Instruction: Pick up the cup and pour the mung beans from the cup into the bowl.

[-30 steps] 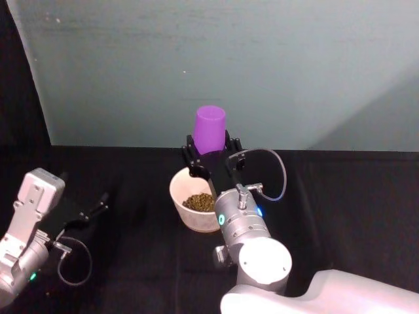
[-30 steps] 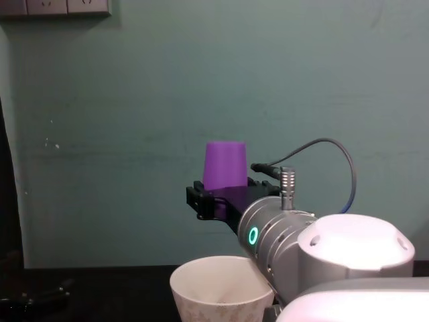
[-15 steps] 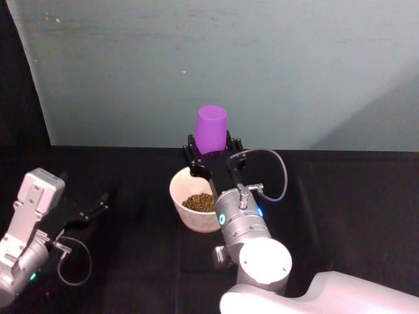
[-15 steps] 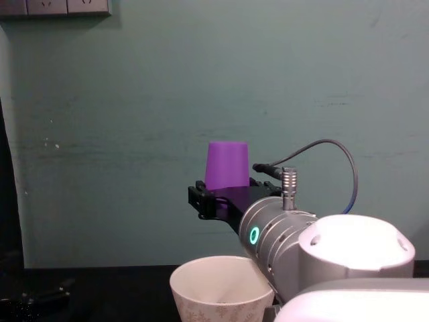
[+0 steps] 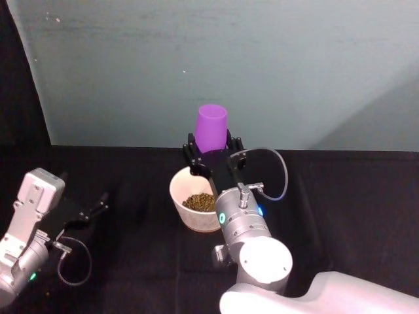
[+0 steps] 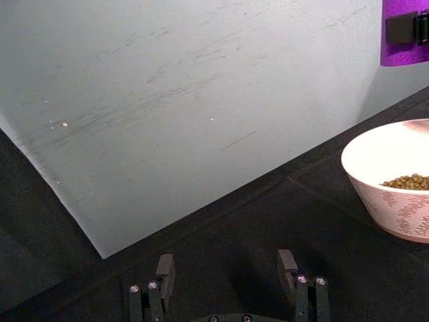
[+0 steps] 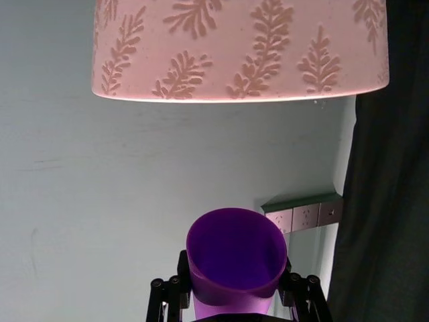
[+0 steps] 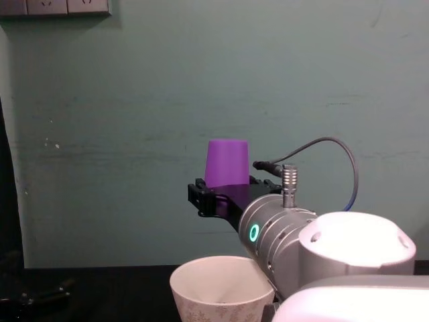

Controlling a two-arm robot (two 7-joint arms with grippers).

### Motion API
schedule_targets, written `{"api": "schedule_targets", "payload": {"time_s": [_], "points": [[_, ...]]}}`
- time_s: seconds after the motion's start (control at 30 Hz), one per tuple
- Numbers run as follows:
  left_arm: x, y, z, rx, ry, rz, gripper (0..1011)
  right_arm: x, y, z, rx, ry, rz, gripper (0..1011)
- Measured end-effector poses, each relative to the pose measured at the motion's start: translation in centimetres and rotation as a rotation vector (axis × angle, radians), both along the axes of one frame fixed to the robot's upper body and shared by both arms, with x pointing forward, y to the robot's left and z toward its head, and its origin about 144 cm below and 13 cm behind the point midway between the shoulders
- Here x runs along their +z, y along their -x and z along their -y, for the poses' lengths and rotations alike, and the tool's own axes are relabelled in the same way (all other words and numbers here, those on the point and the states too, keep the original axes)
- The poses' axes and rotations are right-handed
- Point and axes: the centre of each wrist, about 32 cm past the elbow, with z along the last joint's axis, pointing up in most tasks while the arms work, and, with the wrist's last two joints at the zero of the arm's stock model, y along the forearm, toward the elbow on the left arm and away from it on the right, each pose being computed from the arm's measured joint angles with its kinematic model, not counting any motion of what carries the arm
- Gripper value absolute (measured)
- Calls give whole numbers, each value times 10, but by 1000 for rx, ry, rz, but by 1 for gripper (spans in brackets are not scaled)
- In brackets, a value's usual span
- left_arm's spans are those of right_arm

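My right gripper (image 5: pixel 211 154) is shut on the purple cup (image 5: pixel 211 128), holding it upside down in the air just behind and above the bowl (image 5: pixel 180 196). The pale bowl stands on the black table with mung beans (image 5: pixel 198 201) lying in it. In the chest view the cup (image 8: pixel 226 163) sits base-up over the bowl (image 8: pixel 221 288). The right wrist view looks into the cup (image 7: pixel 234 258), whose inside shows no beans, with the leaf-patterned bowl (image 7: pixel 241 50) beyond it. The left gripper (image 5: pixel 98 204) rests open low at the left; its wrist view shows its fingers (image 6: pixel 164 272) apart, the bowl (image 6: pixel 395 194) and beans (image 6: pixel 409 182).
A pale green wall (image 5: pixel 229 65) rises right behind the black table (image 5: pixel 131 248). A dark curtain (image 7: pixel 385 201) hangs at one side. A cable (image 5: pixel 278 173) loops off my right wrist. Wall sockets (image 8: pixel 53 7) sit high on the wall.
The right gripper with the upturned cup has barely moved. The left arm has stayed put.
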Motion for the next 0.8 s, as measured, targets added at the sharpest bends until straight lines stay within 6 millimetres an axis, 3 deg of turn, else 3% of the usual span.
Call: {"api": "schedule_targets", "payload": {"time_s": [0.3, 0.57, 0.8], "points": [[0, 0, 0, 0, 0, 0, 1011, 3, 1, 1, -29, -168, -25, 731], [0, 0, 0, 0, 0, 0, 1011, 16, 7, 8, -88, -619, -134, 731], [0, 0, 0, 0, 0, 0, 1011, 26, 8, 19, -134, -910, -202, 731]]}}
